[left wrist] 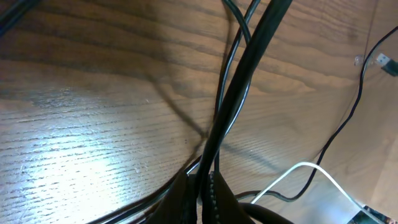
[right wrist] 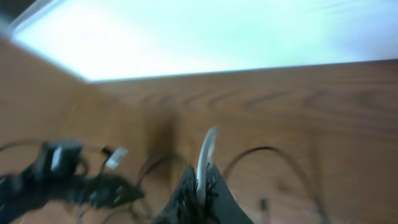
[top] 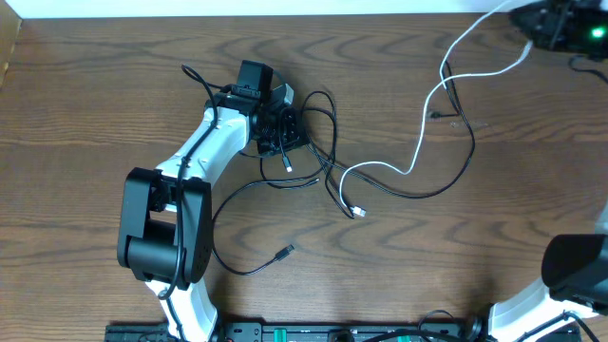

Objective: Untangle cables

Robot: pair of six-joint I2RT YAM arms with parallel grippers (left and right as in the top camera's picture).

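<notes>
1. On the left, the white-and-black left arm [top: 204, 142] reaches to the far middle of the brown wood-grain desk [top: 85, 85]. The left wrist view shows the left jaws clamped shut on a bunch of thin black cables [top: 318, 142].
2. Just right of those jaws, the black cables lie in loose, crossing loops. One strand trails to the near side and ends in a small dark plug [top: 285, 251].
3. A thin white cable [top: 418, 152] has its plug end at the near right edge of the loops. It runs up the desk to the far right corner, crossing a black strand on the way.
4. At the far right, the right jaws are pinched shut on that white cable.
5. We judge the step in hand to be drawing the white cable free of the black bundle while the left side anchors it. The next move calls for a steady left hold and a slow pull away to the right. We would watch that the white plug does not snag in the loops.
</notes>
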